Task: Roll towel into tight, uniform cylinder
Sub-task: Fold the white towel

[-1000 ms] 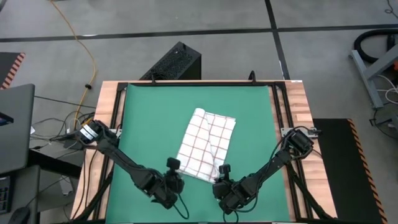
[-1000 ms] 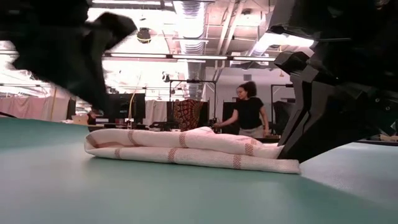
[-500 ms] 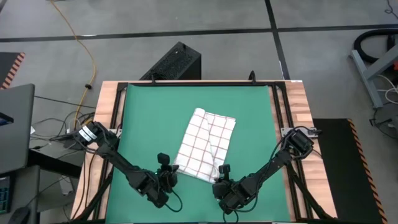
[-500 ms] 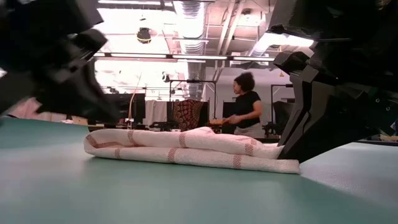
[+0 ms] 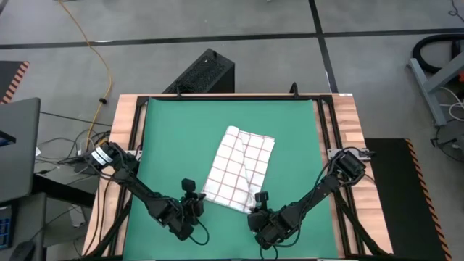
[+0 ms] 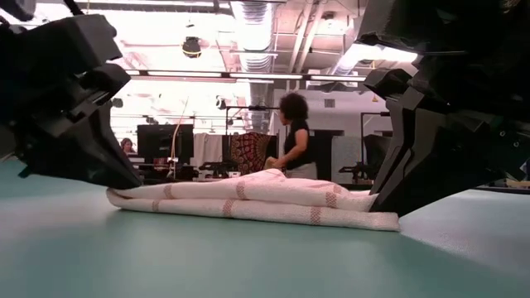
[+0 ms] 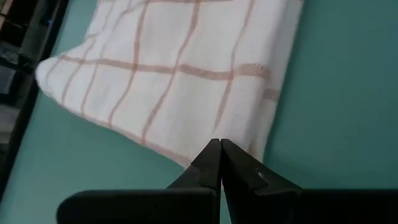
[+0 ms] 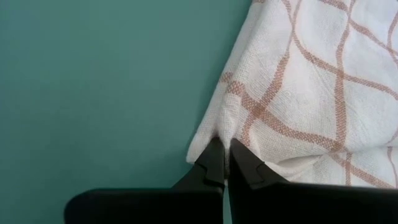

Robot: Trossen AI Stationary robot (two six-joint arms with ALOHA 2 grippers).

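Note:
The white towel point(image 5: 241, 168) with thin red checks lies folded in a flat oblong on the green mat point(image 5: 167, 138), slanting from the far middle toward the near edge. In the low view point(image 6: 248, 199) it shows as stacked layers. My left gripper point(image 5: 192, 194) is shut, its tips at the towel's near-left corner. My right gripper point(image 5: 259, 200) is shut on the near-right corner. Both stand low on the mat at the towel's two near ends, the left point(image 6: 79, 124) and the right point(image 6: 431, 141). My left gripper has its shut fingertips on the towel's near edge point(image 7: 239, 152) beside the near-left corner, slanting down from the near-left. I cannot tell whether cloth is between the fingers. The towel lies flat on the mat. My right gripper pinches the towel's near-right corner point(image 8: 231, 118) between its two fingertips, slanting down from the near side. The cloth puckers at the tips. One layer or several, I cannot tell. The corner and the rest of the towel lie on the mat.
Bare green mat lies all around the towel, framed by black rails point(image 5: 138, 138) and the wooden table edge point(image 5: 346, 123). A person point(image 6: 291, 136) moves in the room behind the table, far from the arms.
My left gripper has gone from the near edge toward the towel's near-left corner and down onto the mat there. The towel's left end, rounded before, now lies flatter. My right gripper has kept still.

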